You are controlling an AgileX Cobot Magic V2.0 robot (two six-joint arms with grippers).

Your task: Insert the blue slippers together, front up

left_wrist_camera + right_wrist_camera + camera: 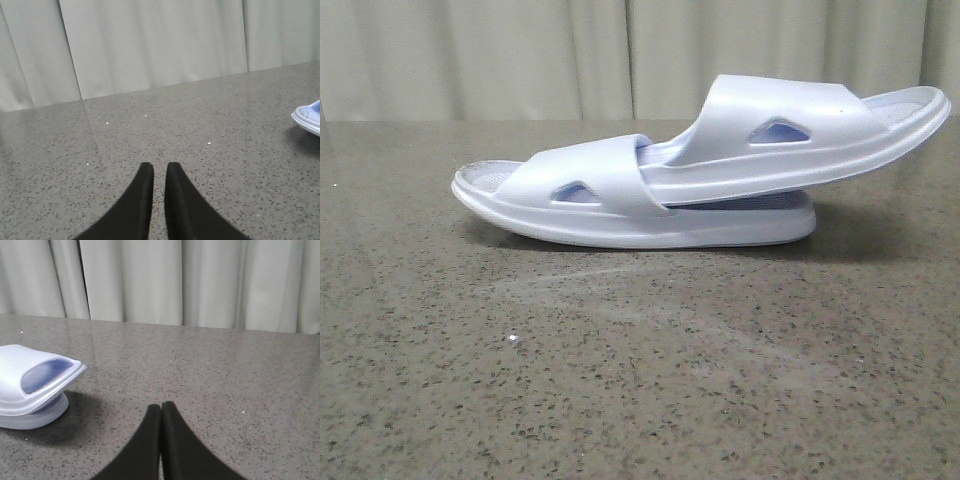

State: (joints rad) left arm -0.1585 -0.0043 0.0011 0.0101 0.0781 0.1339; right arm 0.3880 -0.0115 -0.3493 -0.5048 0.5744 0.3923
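The two blue slippers lie nested on the table in the front view. The lower slipper (620, 228) rests flat on its sole. The upper slipper (790, 125) has its heel end tucked under the lower one's strap, and its other end rises to the right. Neither gripper shows in the front view. My left gripper (159, 167) is empty, its fingers nearly together with a thin slit, and one slipper end (307, 116) shows off to its side. My right gripper (161, 407) is shut and empty, apart from the stacked slipper ends (35, 377).
The speckled grey stone table (640, 380) carries only the slippers. A pale curtain (520, 50) hangs behind its far edge. The upper slipper's raised end reaches the right border of the front view.
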